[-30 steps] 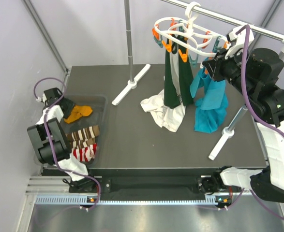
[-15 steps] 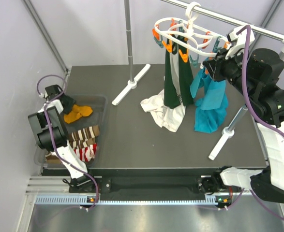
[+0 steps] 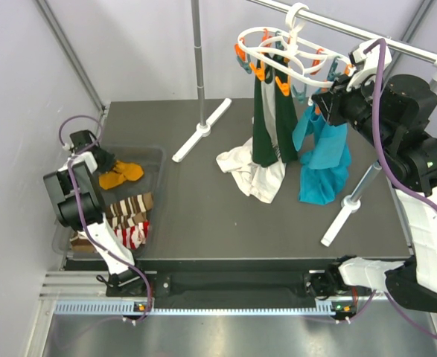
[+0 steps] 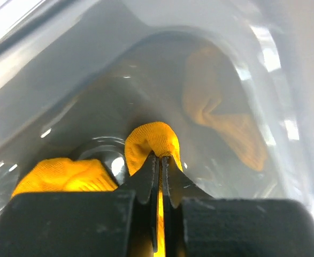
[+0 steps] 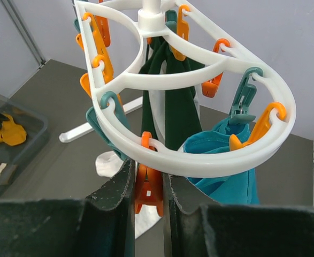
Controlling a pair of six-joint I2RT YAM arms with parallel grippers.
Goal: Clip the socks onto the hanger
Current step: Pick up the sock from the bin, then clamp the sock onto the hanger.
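Note:
In the clear bin (image 3: 157,152) at the table's left lie a mustard-orange sock (image 3: 123,173), a brown-and-cream striped sock (image 3: 129,206) and a red-and-white striped sock (image 3: 131,236). My left gripper (image 3: 101,161) reaches into the bin's far corner. In the left wrist view it (image 4: 161,156) is shut on a fold of the mustard sock (image 4: 151,138). The white hanger (image 3: 285,61) hangs from the grey rail at the back right. My right gripper (image 5: 148,168) is shut on an orange clip (image 5: 150,188) under the hanger's ring (image 5: 215,163).
Dark green socks (image 3: 270,126) and teal socks (image 3: 324,160) hang from the hanger's clips. A white sock (image 3: 242,167) lies on the table below them. The rail's pole (image 3: 197,59) and its white feet (image 3: 200,132) (image 3: 345,214) stand on the table.
My left gripper has moved deeper into the bin's far corner and closed on the mustard sock. The right arm has not moved.

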